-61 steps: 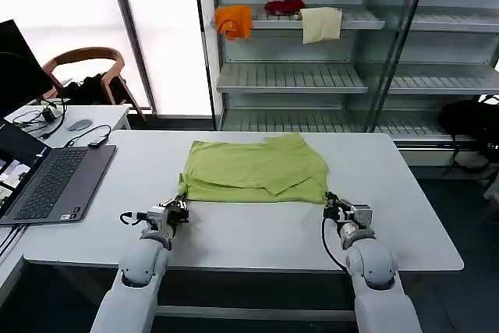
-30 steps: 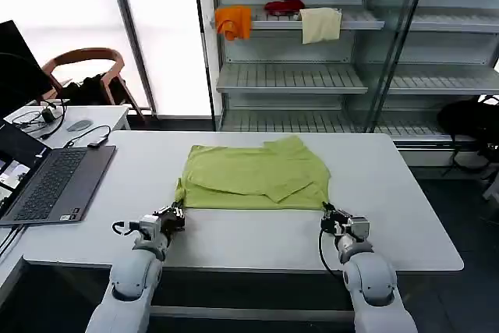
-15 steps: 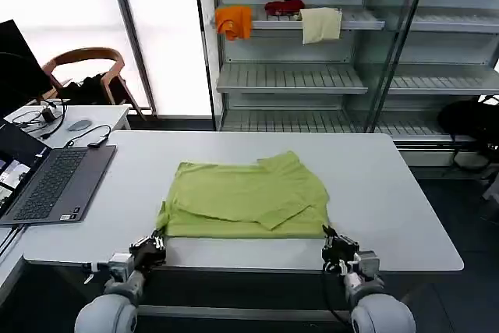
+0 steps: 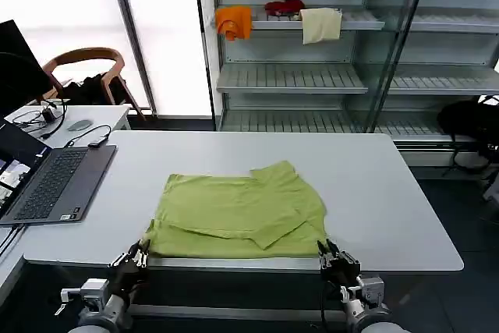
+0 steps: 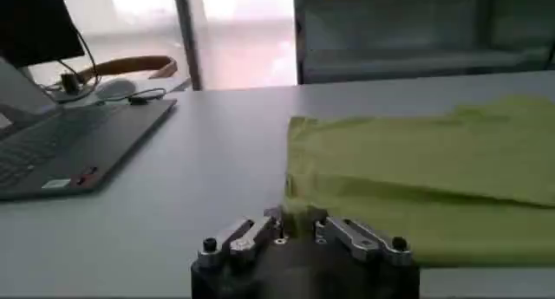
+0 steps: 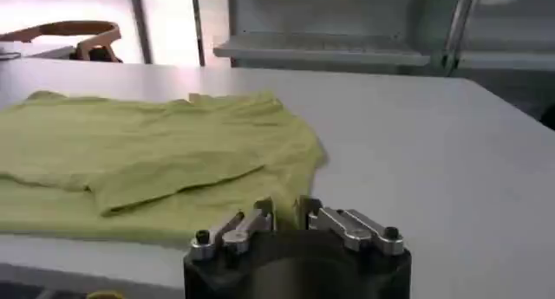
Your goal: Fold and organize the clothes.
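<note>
Head view has my T-shirt (image 4: 238, 220) lying on the white table (image 4: 390, 193), drawn right up to the near edge at 6 o'clock, with the laptop (image 4: 47, 185) away at 9 o'clock. My left gripper (image 4: 139, 255) sits at the shirt's near-left corner and my right gripper (image 4: 327, 253) at its near-right corner, both just off the table's lip.

From my left wrist I see my fingers (image 5: 260, 231) pinched together on a tuck of the yellow-green hem. From my right wrist the fingers (image 6: 251, 221) are likewise closed, with the shirt's edge caught between them, as far as I can judge.

Progress, as I read it: the shirt already lies doubled, an upper layer resting over a lower one, with one sleeve flap turned in toward 1 o'clock. So at least one fold looks done. The cloth is rumpled and the layers do not line up squarely, so I judge there is at least one more fold across, plus some tidying, left to do.

Its long axis runs from 9 o'clock to 3 o'clock, parallel to the table's near edge, with the gripped edge facing me at 6 o'clock and the far edge pointing to 12.
</note>
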Tool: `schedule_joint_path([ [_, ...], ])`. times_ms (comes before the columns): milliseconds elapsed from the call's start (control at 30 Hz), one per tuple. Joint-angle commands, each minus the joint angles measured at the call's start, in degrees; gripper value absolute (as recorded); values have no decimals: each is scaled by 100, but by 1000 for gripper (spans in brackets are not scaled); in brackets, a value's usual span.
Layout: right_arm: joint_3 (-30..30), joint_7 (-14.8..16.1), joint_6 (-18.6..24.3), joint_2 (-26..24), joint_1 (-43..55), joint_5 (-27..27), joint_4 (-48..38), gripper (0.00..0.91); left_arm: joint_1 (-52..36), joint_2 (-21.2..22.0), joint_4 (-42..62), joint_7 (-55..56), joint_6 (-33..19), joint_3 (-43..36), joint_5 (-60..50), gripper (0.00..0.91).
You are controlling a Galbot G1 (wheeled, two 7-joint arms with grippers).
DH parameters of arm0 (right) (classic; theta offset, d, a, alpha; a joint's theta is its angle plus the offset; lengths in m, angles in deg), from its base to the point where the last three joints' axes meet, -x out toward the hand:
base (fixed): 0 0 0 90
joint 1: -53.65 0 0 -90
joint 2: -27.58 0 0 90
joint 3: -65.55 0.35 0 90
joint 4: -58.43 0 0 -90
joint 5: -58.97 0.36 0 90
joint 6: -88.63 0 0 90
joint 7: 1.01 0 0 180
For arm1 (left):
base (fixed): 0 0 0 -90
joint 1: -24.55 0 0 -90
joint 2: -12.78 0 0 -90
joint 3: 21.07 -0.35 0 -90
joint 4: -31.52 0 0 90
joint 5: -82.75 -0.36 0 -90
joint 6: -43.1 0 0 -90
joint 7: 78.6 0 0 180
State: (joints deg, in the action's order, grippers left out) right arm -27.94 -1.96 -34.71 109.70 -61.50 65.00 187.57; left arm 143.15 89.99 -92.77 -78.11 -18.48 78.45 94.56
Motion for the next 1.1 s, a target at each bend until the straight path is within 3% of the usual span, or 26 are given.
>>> schedule_joint_path([
  [33, -11, -28, 10, 71, 239, 31, 251, 907, -106, -18, -315, 28, 57, 252, 101, 907],
  [167, -77, -137, -16, -3, 1083, 117, 2, 907, -886, -253, -130, -12, 347, 308, 385, 907],
  [267, -242, -256, -42, -65, 2007, 371, -787, 907, -1787, -576, 254, -120, 470, 145, 731, 907],
  [400, -523, -267, -51, -12, 3324, 418, -2256, 907, -2903, -899, 1305, -306, 473, -545, 713, 907],
  [567, -691, -233, -48, 257, 4401, 397, -3961, 907, -3835, -917, 2747, -364, 480, -1105, 1096, 907],
  [767, -697, -150, -29, 484, 4787, 297, -4803, 907, -4528, -833, 3865, -468, 479, -1456, 740, 907],
  [1100, -587, -26, 0, 818, 5219, -27, -5615, 907, -4869, -756, 4584, -635, 472, -1581, 288, 907],
])
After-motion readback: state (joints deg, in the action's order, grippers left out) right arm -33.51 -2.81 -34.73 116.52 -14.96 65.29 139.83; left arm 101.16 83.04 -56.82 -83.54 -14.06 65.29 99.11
